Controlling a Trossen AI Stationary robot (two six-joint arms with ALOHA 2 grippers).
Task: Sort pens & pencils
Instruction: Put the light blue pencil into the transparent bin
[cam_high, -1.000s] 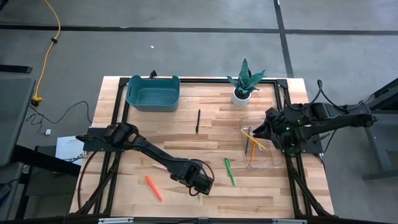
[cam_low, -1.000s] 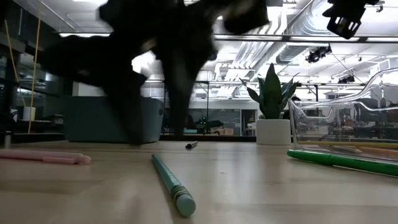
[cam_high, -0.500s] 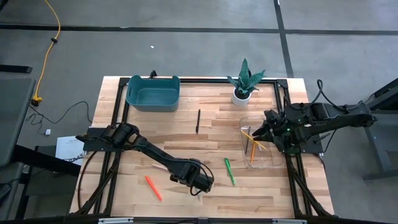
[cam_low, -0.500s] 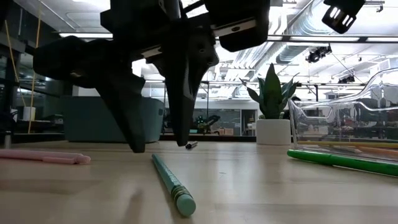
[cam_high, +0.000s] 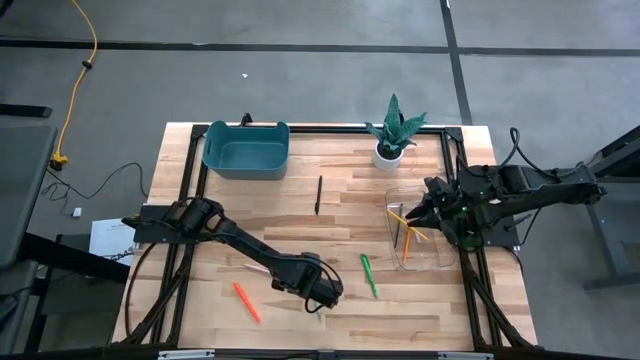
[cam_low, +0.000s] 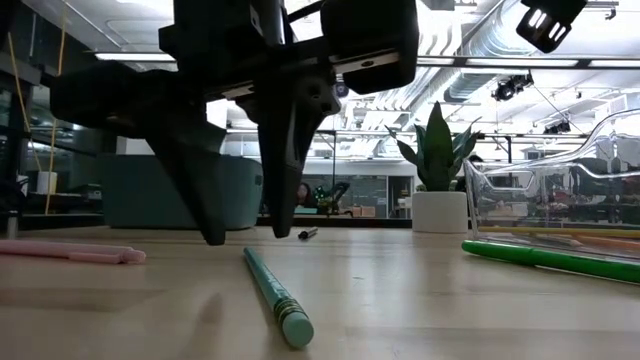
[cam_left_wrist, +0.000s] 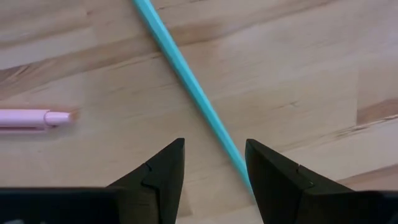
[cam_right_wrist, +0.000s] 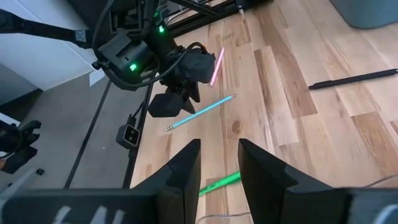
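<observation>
Item: teal pencil (cam_left_wrist: 186, 81) | lies on table (cam_left_wrist: 298, 68) slantwise under left hand (cam_left_wrist: 214, 163), long axis crossing the finger gap | hand partly open, nothing held | right hand (cam_right_wrist: 217, 163) parted, empty, well apart.

The pink pen (cam_left_wrist: 34, 117) is cut off at the left wrist view's edge; the teal pencil (cam_left_wrist: 186, 87) runs behind a finger (cam_left_wrist: 273, 180); pencils in the clear bin (cam_high: 432, 258) overlap indistinctly.

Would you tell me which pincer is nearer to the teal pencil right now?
The left pincer: it hovers open just above the teal pencil, fingers either side of it. The right pincer is far across the table, over the clear bin.
</observation>
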